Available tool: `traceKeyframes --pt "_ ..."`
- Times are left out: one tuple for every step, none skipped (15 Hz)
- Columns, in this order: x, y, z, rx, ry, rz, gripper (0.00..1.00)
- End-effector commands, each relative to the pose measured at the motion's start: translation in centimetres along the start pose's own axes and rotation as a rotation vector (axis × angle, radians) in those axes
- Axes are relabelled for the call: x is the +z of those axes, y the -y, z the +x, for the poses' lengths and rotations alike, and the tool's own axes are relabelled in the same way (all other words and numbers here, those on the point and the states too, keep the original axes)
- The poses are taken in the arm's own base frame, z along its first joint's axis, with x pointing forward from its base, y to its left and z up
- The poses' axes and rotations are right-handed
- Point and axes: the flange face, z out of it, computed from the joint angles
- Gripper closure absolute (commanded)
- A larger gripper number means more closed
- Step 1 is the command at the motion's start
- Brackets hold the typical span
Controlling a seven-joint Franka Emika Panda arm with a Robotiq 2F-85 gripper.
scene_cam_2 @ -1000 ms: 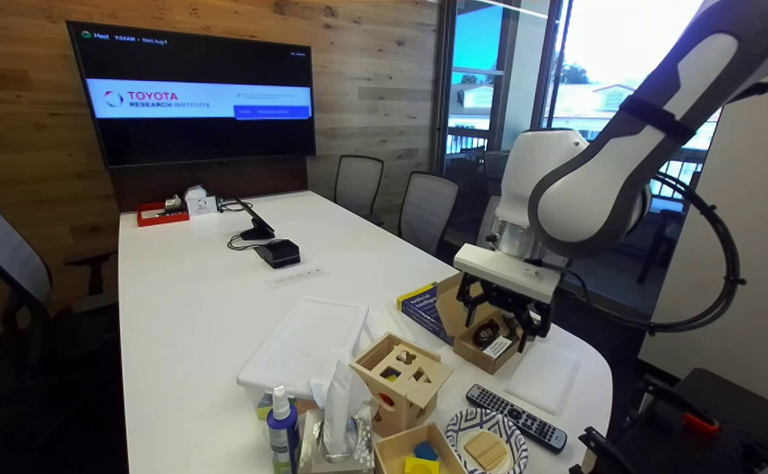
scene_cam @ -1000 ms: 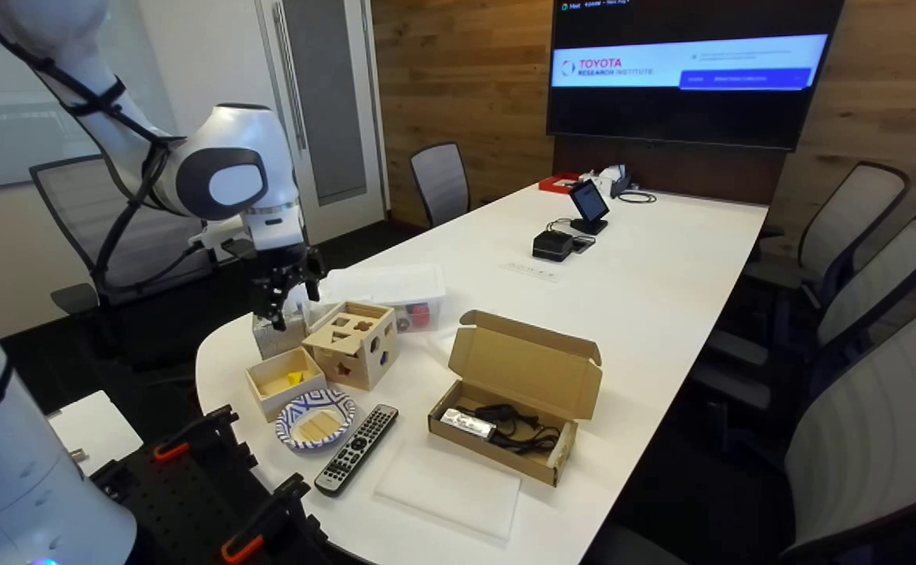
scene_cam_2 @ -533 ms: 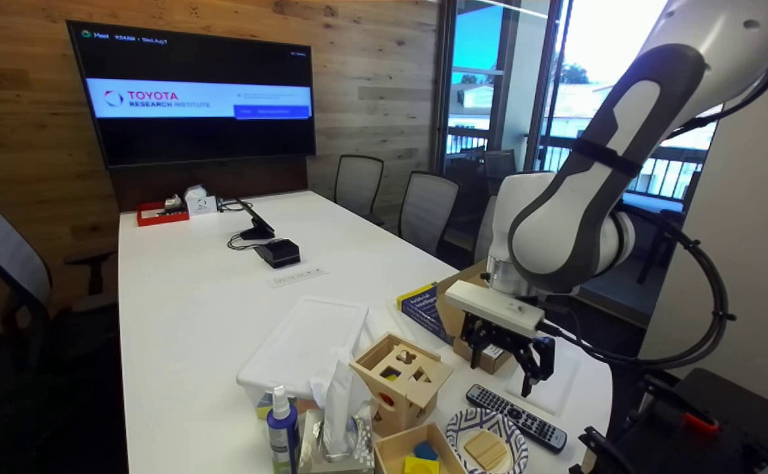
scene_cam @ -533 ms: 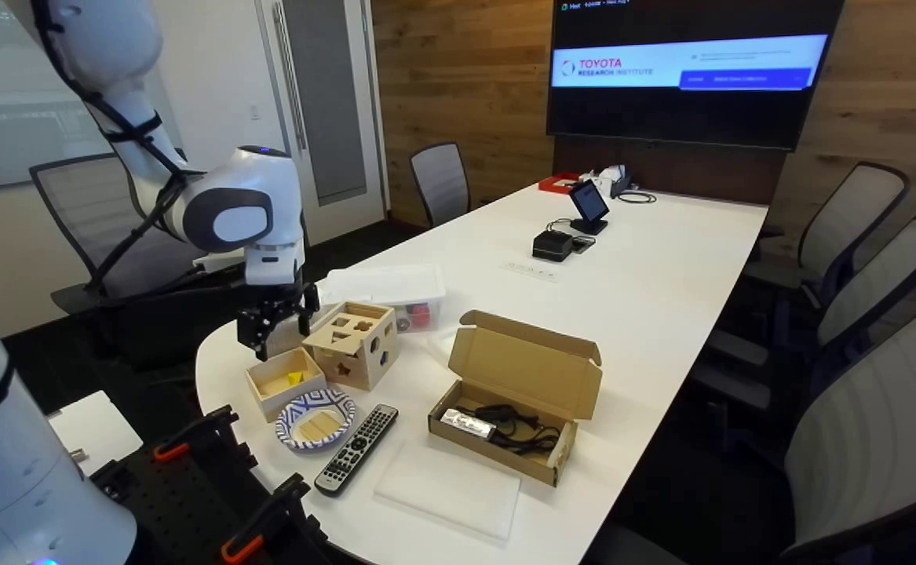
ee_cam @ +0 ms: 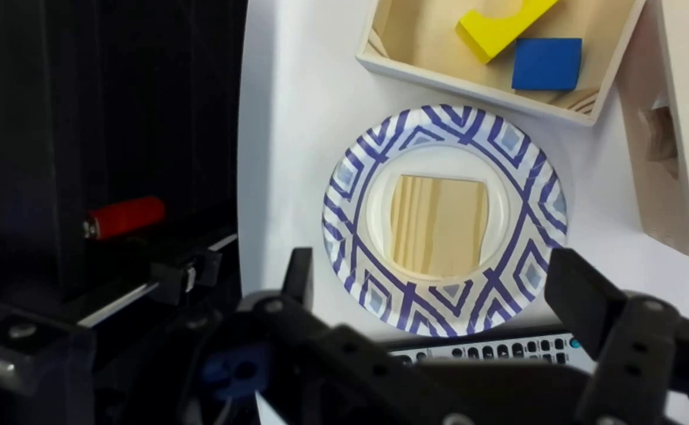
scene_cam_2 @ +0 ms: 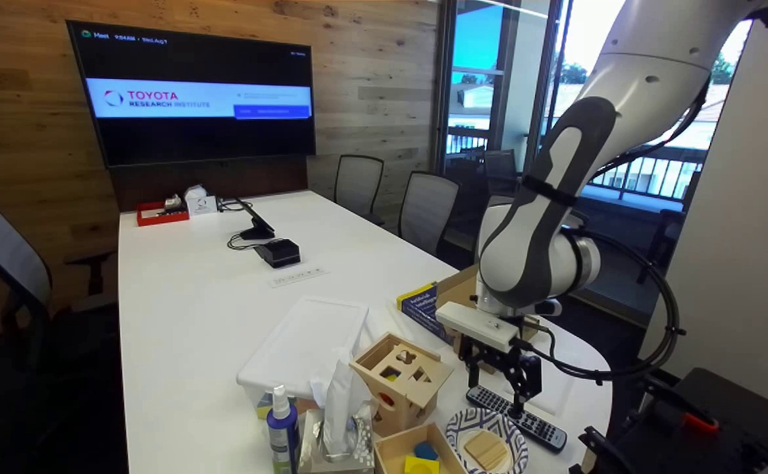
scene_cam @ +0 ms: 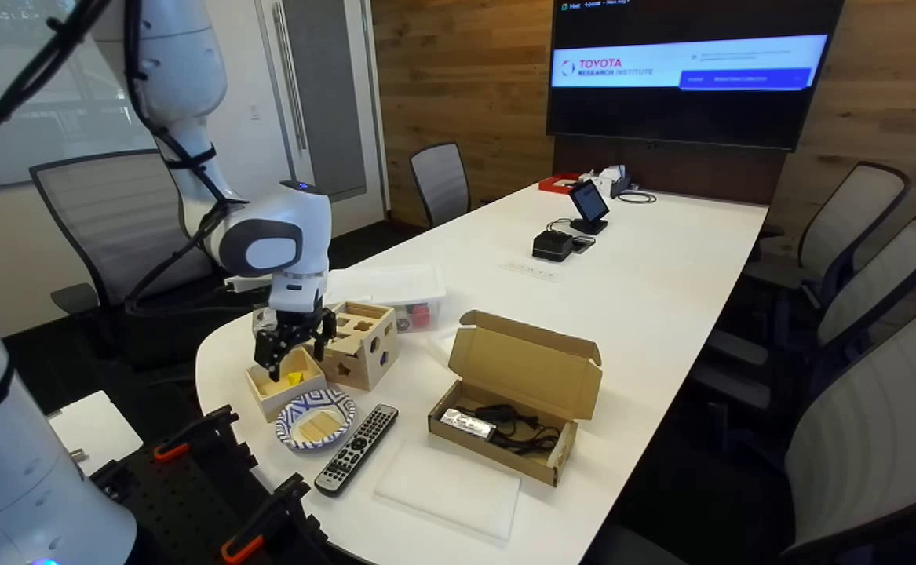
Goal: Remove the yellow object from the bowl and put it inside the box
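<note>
"Well, how far had it got?"

"Not very. The gripper (ee_cam: 431, 273) hung above the table (scene_cam: 662, 259) with its jaws wide apart and nothing held between them."

"And the yellow thing?"

"I took it for the pale wooden slab (ee_cam: 438, 227), which lay flat inside the patterned bowl (ee_cam: 344, 206), just ahead of the gripper in the wrist view."

"So what was done?"

"Only the approach, I'd judge, and that not finished; the grip, the lift and the drop were all left."

"Into which box?"

"I couldn't tell. The wooden tray (ee_cam: 468, 87), holding a yellow block (ee_cam: 489, 38) and a blue block (ee_cam: 547, 64), sat just beyond the bowl. In an exterior view the wooden cube (scene_cam: 355, 349) stood right of it, and the cardboard box (scene_cam: 524, 362), lid up and cords (scene_cam: 511, 416) inside, farther right."
</note>
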Motion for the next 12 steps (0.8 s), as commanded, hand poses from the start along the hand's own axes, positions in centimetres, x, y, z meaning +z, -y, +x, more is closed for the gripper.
traceKeyframes --pt "3.1 1.4 0.1 0.008 -0.016 -0.002 0.00" --pt "4.2 1.6 0.1 0.009 -0.021 0.001 0.00" --pt "5.2 1.7 -0.1 0.009 -0.026 0.012 0.00" --pt "6.2 1.6 -0.3 0.009 -0.033 0.020 0.00" --pt "7.1 1.6 -0.5 0.006 -0.040 0.029 0.00" --pt "8.1 1.4 -0.7 0.011 -0.048 0.028 0.00" --pt "9.0 1.2 -0.9 0.010 -0.054 0.029 0.00" --pt "9.7 0.9 -1.0 0.011 -0.064 0.029 0.00" --pt "10.4 0.6 -1.1 0.015 -0.072 0.025 0.00" --pt "10.9 0.3 -1.1 0.021 -0.082 0.023 0.00" --pt "11.3 0.2 -1.0 0.028 -0.097 0.022 0.00" --pt "11.7 0.1 -0.8 0.037 -0.116 0.019 0.00"
